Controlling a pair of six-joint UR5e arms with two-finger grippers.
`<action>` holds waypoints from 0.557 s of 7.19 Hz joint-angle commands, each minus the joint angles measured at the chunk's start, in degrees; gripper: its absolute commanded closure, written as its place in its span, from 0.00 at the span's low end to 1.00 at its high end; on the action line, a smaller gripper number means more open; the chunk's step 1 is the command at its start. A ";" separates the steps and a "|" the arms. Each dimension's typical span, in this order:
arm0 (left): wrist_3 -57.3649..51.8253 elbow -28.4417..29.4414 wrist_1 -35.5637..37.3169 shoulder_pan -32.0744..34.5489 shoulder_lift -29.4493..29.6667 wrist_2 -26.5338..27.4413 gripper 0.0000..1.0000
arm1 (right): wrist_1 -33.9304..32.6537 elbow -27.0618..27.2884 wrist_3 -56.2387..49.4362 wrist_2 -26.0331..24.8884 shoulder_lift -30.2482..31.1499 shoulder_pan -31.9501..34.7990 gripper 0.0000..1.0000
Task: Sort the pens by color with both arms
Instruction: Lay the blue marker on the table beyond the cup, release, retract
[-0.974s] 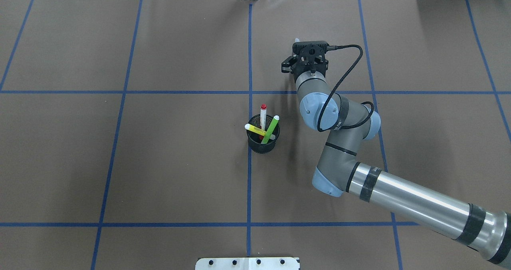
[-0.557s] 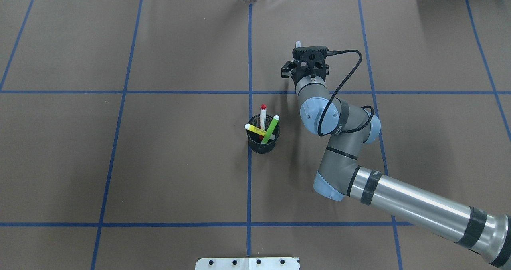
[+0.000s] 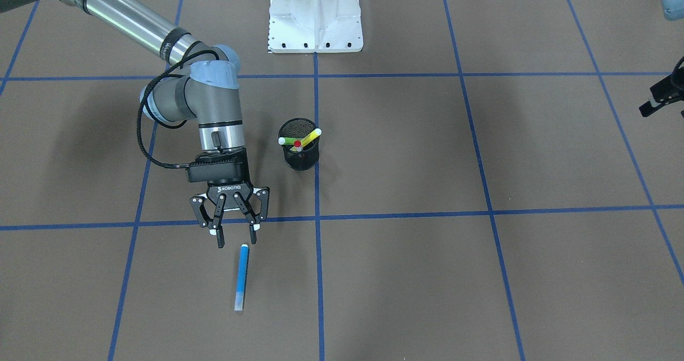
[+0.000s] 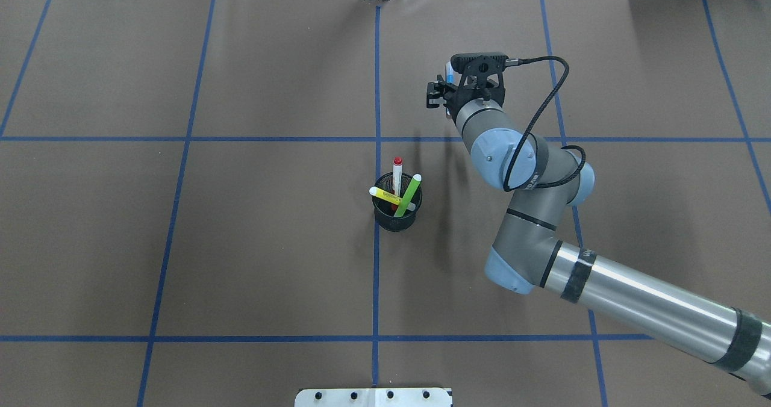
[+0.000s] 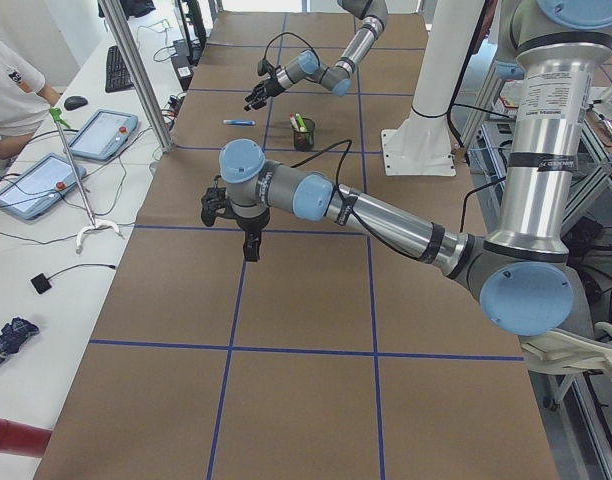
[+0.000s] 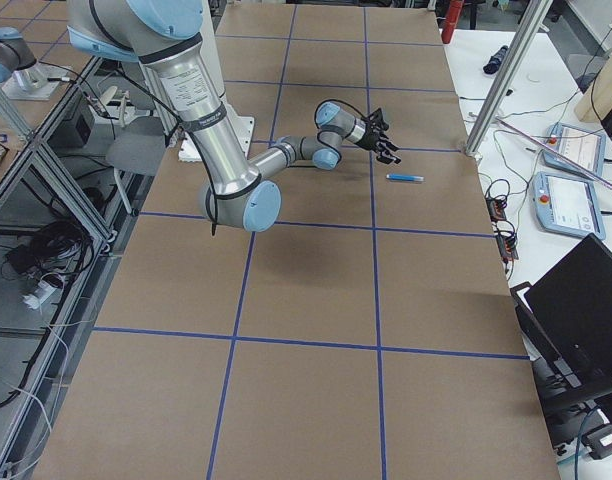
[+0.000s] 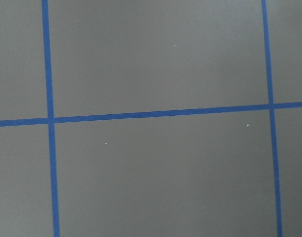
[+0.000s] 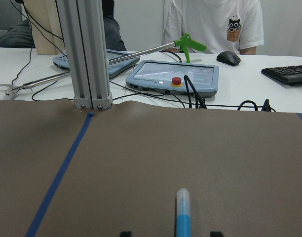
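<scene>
A blue pen [image 3: 241, 276] lies flat on the brown table, clear of everything. My right gripper [image 3: 235, 239] hovers open just above the pen's near end, touching nothing. In the right wrist view the blue pen [image 8: 183, 217] runs up between the two fingertips [image 8: 125, 233]. From overhead, the wrist hides most of the blue pen [image 4: 449, 77]. A black mesh cup [image 4: 394, 220] holds a red-capped white pen [image 4: 397, 172], a green pen [image 4: 409, 193] and a yellow pen [image 4: 384, 195]. My left gripper [image 5: 236, 215] hangs over bare table far from the cup; it is open.
Blue tape lines [image 7: 141, 116] divide the brown table into squares. The white robot base [image 3: 315, 19] stands behind the cup. Beyond the far edge are an aluminium post [image 8: 87, 54], tablets [image 8: 173, 76], cables and a seated person [image 8: 215, 24].
The right arm's wrist and elbow have swung a little to the right and more of the blue pen shows beside the gripper. The cup and its pens have not moved.
</scene>
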State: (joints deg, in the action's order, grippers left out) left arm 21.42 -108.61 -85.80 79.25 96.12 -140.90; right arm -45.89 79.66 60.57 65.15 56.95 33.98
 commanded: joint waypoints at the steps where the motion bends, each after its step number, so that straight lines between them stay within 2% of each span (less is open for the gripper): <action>1: 11.42 -5.01 0.54 -8.71 5.90 5.42 0.01 | -0.16 7.41 -0.10 17.29 8.13 10.17 0.14; 2: 19.72 -5.55 0.98 -12.42 9.84 7.20 0.01 | -0.42 8.66 -0.18 27.12 10.70 16.85 0.10; 3: 29.81 -7.21 2.03 -18.81 13.53 10.43 0.01 | -1.47 9.37 -0.79 38.53 14.03 23.44 0.10; 4: 37.39 -9.14 7.00 -26.27 17.92 18.04 0.00 | -1.57 9.29 -4.28 47.96 16.77 29.07 0.10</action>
State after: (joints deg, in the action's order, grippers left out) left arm 48.00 -115.45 -83.06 61.78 108.65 -130.28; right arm -46.97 88.36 59.22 99.76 69.76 55.03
